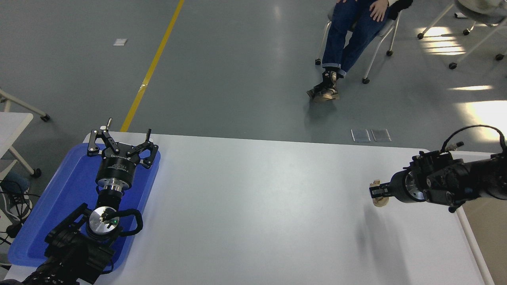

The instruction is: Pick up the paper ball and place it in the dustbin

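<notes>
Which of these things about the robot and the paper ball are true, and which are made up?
1. The right gripper is shut on the paper ball. True.
2. The paper ball is already inside the dustbin. False: it hangs over the white table, left of the dustbin's rim.
3. The left gripper is open over the blue tray. True.
4. A person is standing at the table's edge. False: the person sits on a chair, well back on the floor.
</notes>
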Controlling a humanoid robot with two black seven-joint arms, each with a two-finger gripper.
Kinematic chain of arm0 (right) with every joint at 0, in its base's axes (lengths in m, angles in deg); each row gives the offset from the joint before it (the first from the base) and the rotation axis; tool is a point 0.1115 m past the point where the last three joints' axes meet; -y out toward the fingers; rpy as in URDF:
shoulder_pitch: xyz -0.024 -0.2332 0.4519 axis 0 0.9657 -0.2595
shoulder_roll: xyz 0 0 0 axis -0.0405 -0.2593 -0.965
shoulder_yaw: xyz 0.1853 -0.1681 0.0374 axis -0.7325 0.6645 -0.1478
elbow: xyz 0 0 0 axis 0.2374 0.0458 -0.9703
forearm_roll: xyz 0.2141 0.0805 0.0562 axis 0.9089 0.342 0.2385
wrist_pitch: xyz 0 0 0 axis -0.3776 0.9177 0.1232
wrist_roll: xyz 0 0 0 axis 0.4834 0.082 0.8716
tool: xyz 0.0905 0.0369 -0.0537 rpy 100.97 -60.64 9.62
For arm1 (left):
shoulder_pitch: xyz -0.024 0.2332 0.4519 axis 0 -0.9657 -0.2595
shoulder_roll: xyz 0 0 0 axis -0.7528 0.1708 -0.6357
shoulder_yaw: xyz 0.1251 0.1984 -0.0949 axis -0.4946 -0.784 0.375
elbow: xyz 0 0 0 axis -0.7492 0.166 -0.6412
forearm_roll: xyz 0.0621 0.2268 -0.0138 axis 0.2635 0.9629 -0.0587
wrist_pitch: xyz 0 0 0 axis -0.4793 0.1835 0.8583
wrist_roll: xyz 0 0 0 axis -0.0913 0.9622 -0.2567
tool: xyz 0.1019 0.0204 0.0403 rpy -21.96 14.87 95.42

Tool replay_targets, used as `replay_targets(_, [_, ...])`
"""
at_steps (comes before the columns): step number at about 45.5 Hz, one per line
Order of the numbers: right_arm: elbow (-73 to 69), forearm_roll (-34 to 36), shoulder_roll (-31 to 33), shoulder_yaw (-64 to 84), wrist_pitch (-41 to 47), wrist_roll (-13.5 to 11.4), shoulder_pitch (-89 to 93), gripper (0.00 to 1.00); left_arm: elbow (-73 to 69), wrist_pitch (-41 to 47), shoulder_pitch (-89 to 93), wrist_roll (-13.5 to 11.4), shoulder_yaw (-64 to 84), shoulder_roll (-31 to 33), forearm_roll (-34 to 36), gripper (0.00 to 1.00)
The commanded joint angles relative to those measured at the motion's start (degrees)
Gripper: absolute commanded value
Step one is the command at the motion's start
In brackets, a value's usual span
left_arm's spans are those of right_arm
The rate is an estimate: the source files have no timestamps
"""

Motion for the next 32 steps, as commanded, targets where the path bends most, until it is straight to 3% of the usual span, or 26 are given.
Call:
replay_targets(1, [-14.7, -3.0, 4.7, 5.7, 2.8, 0.2, -18.4, 0.00, 0.0, 0.0, 0.0, 0.0, 0.0, 0.0, 0.0, 1.00])
replay_targets(12, [-24.8, -3.0, 5.4, 8.6, 8.6, 0.2, -32.9, 0.00, 0.0, 0.0, 0.0, 0.0, 0.0, 0.0, 0.0, 1.00])
replay_targets(32, [-29.0, -3.0, 4.9, 11.1, 14.6, 0.1, -44.5, 0.00, 0.0, 0.0, 0.0, 0.0, 0.0, 0.0, 0.0, 1.00])
